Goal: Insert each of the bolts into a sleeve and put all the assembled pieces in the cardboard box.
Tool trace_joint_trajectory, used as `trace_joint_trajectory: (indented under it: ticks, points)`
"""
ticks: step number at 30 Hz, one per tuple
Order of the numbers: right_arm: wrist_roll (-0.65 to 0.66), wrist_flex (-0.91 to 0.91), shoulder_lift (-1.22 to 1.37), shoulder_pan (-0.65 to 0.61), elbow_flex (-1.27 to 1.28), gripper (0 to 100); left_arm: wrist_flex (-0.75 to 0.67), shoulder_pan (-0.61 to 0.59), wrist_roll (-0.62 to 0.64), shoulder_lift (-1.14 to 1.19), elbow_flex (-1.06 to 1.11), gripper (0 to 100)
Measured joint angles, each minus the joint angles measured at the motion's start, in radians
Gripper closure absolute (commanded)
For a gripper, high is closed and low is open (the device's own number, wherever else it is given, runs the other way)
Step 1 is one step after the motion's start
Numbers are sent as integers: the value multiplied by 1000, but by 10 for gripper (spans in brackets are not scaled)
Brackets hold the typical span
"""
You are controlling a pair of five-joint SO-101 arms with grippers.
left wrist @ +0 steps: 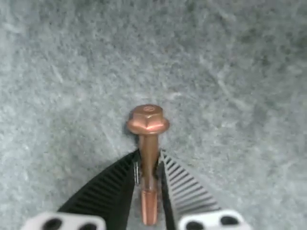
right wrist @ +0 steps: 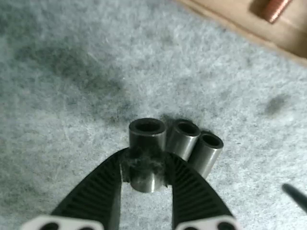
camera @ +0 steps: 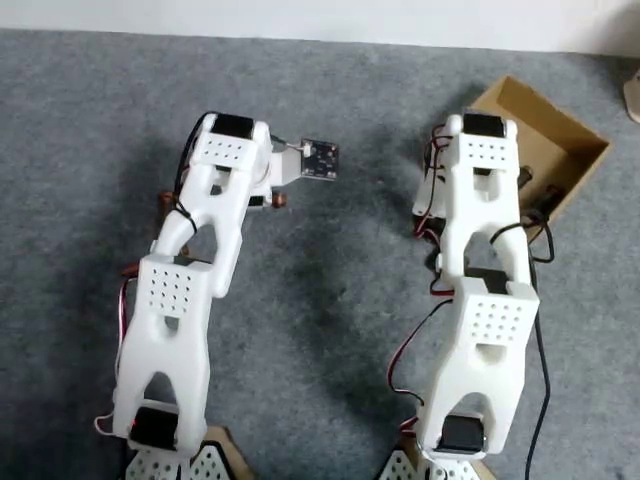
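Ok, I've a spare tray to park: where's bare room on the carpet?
Bare carpet lies between the left arm and right arm, and along the far left edge. Crowded: three sleeves at the right gripper, near the cardboard box.

cardboard box (camera: 556, 128) partly behind the right arm (camera: 480, 200), a blurred copper piece (right wrist: 269, 8) half off the edge
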Motion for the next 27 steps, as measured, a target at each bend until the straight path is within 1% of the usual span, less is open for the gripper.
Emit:
trace_joint_trajectory:
  ticks: [4, 6, 9, 13, 22, 24, 27]
  points:
    - [0, 0, 0, 0, 0, 994, 106, 0, -2, 5, -64, 994]
    - [0, 0, 0, 0, 0, 994, 180, -3, 31, 6, -107, 994]
    - [0, -3, 0, 0, 0, 994, 245, -9, 173, 6, -193, 994]
    - [0, -3, 0, 0, 0, 994, 261, -5, 394, -26, -276, 994]
    - [0, -18, 0, 0, 0, 994, 270, -8, 841, -135, -301, 994]
    - [0, -61, 0, 0, 0, 994, 270, -8, 924, -137, -301, 994]
    - [0, -94, 0, 5, 0, 994, 272, -8, 991, -137, -301, 994]
